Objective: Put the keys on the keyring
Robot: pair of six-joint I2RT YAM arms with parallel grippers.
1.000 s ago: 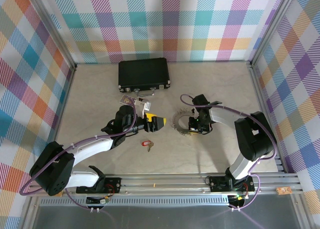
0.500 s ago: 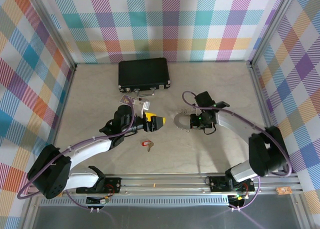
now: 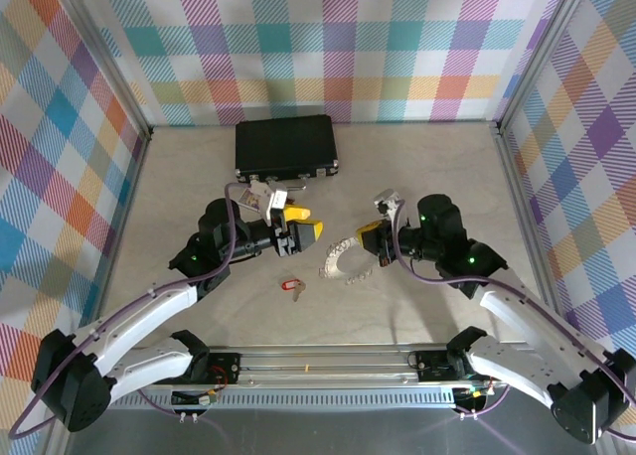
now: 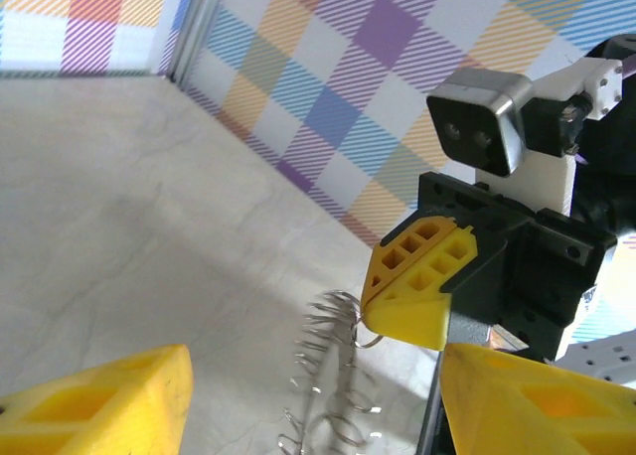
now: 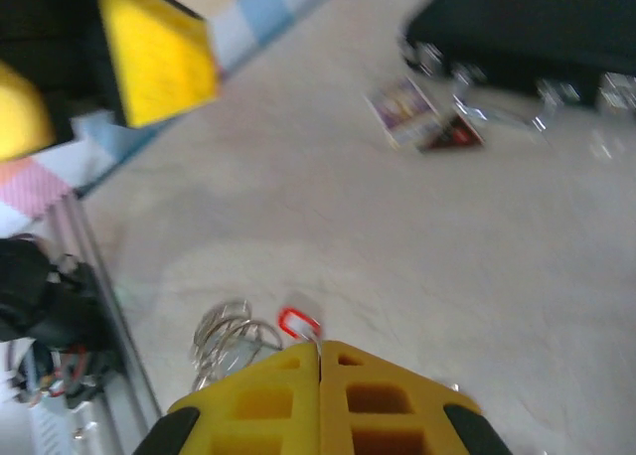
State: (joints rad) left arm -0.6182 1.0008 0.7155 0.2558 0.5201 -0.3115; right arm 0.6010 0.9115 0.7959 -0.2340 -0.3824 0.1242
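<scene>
The right end effector (image 3: 366, 246) grips the keyring (image 3: 338, 261) by one edge. The left end effector (image 3: 306, 227) is near it, with its fingers apart. The keys (image 3: 294, 289) lie on the counter (image 3: 427, 167), between the arms. A black case (image 3: 286, 147) sits at the back.

The right wrist view is blurred throughout: the black case (image 5: 537, 28) is cut off at the upper right of the frame, and the keyring (image 5: 224, 338) is partly hidden behind the jaws of the right gripper (image 5: 318, 348). From above, the keys (image 3: 294, 289) are too small for detail.
</scene>
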